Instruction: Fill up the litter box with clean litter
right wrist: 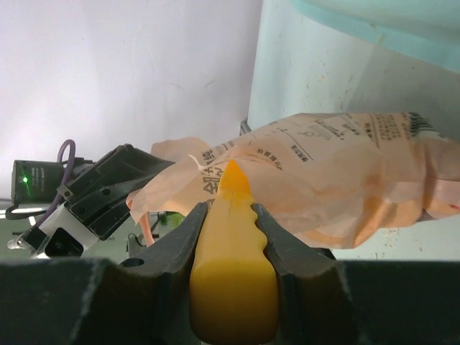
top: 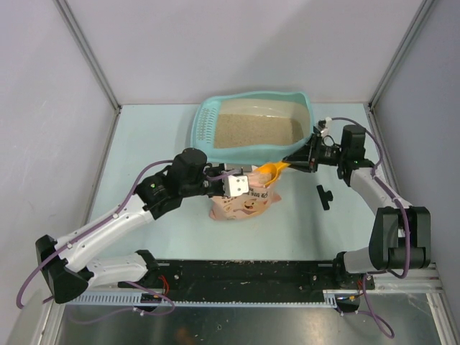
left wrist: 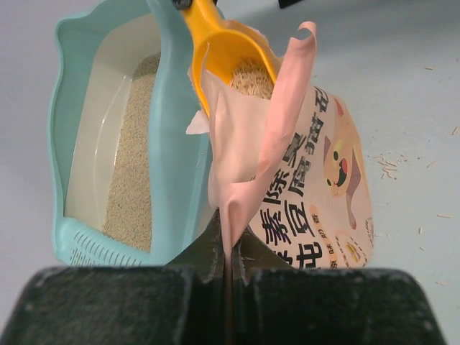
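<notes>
Toward the far edge of the counter (top: pixel 151 144), right of centre: large light teal plastic rectangular litter box (top: pixel 206 128), with fine beige clean litter (top: pixel 259 129) covering most of its floor. A pink-orange printed bag (top: pixel 241 207) stands against the box's near wall, keeping the carry short. Left fingers (left wrist: pixel 227 248) are pressed together on the bag's lip, holding the mouth open for access. Right fingers (right wrist: pixel 230 215) pinch the handle of the orange plastic scoop (left wrist: pixel 226 50). Its bowl sits in the bag mouth, loaded with granules and angled upward so they stay in. Judgement: mid-refill; next is to lift over the wall and tip. Risk: spill between bag and box, or the lip slipping.
</notes>
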